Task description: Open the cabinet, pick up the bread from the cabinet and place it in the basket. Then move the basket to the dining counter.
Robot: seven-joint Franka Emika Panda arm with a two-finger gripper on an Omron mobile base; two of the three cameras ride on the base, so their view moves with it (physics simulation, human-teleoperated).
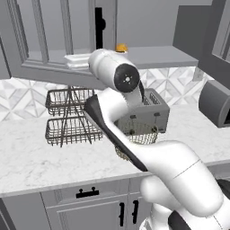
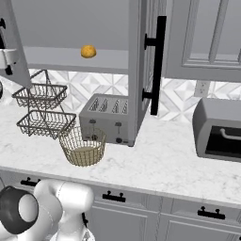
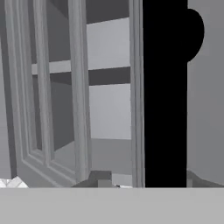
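Up close, black cabinet handle (image 3: pixel 165 94) just before hand, bread (image 2: pixel 88 51) shelved

Even, soft rendered light; slightly blurry, no glare.

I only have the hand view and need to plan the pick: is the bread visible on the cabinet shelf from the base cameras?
Observer: Yes. The bread sits on the bottom shelf of the open cabinet, near its front edge.
Operator: Where is the basket?
Observer: The basket stands on the marble worktop, just in front of the toaster, below the shelf.
Operator: Anything in the basket already?
Observer: No, its tan bottom shows bare.
Operator: Which doors are open?
Observer: Both; the right door stands swung out over the toaster, handle facing right.
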